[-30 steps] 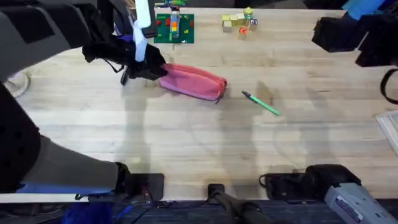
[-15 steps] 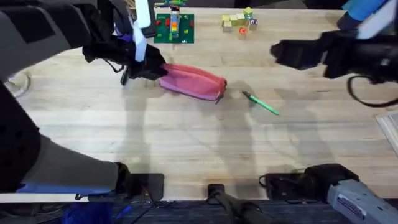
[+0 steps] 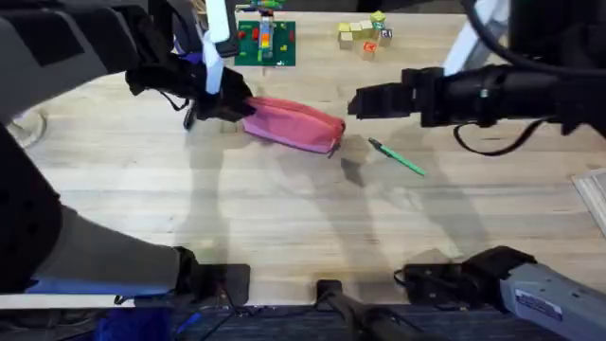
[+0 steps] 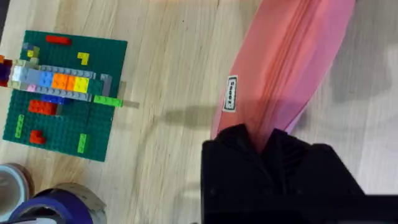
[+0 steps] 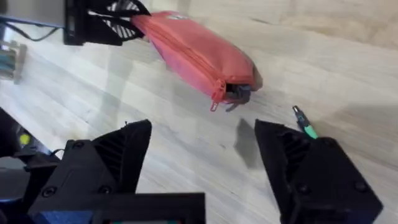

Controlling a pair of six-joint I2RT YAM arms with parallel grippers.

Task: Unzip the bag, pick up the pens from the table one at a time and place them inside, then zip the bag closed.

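The pink-red bag (image 3: 295,124) lies on the wooden table (image 3: 284,218), its zipper closed with the pull (image 5: 216,102) at its right end. My left gripper (image 3: 230,103) is shut on the bag's left end; the left wrist view shows its black fingers (image 4: 236,146) pinching the fabric (image 4: 292,56). My right gripper (image 3: 356,101) hovers open just right of the bag's right end, above the table. In its wrist view the bag (image 5: 193,50) lies beyond the wide-spread fingers (image 5: 121,152). A green pen (image 3: 398,158) lies right of the bag, its dark tip (image 5: 303,122) pointing toward it.
A green brick baseplate (image 3: 266,43) with bricks stands behind the bag, also in the left wrist view (image 4: 62,93). Small coloured blocks (image 3: 365,34) sit at the back. A tape roll (image 4: 56,205) lies near the left arm. A white object (image 3: 592,194) sits at the right edge.
My right arm has swung in from the far right toward the bag's right end. The left gripper, bag and green pen have not moved.
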